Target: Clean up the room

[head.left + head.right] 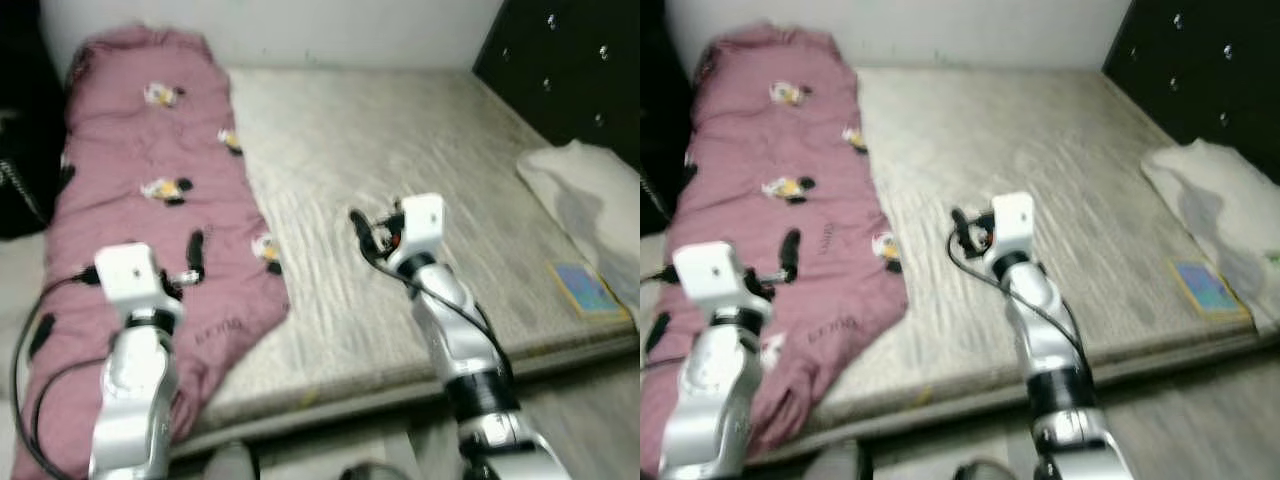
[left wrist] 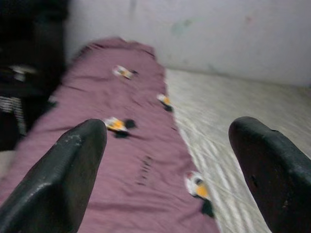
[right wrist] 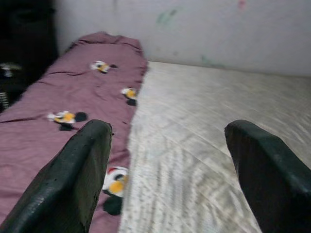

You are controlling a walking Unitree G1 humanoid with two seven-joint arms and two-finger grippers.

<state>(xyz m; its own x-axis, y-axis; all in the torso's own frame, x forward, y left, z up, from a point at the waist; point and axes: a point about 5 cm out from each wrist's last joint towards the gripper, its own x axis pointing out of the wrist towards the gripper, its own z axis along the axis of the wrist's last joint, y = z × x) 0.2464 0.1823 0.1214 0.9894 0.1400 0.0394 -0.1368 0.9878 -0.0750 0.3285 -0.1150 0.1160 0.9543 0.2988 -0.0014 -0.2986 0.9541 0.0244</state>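
Bare quilted grey mattress (image 1: 400, 200) lay under a long, rumpled mauve blanket (image 1: 140, 200) with cartoon prints along its left side. Left gripper (image 2: 167, 160) and right gripper (image 3: 167, 160) hovered above, fingers spread wide, holding nothing.

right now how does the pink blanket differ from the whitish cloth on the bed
The pink blanket is printed with small cartoon figures; the whitish cloth has large grey patches. The pink blanket runs in a long strip down the left side of the mattress, its near end hanging over the edge; the whitish cloth lies bunched at the right edge, beside the dark headboard. The blanket covers far more of the mattress. Both lie loose and unfolded.
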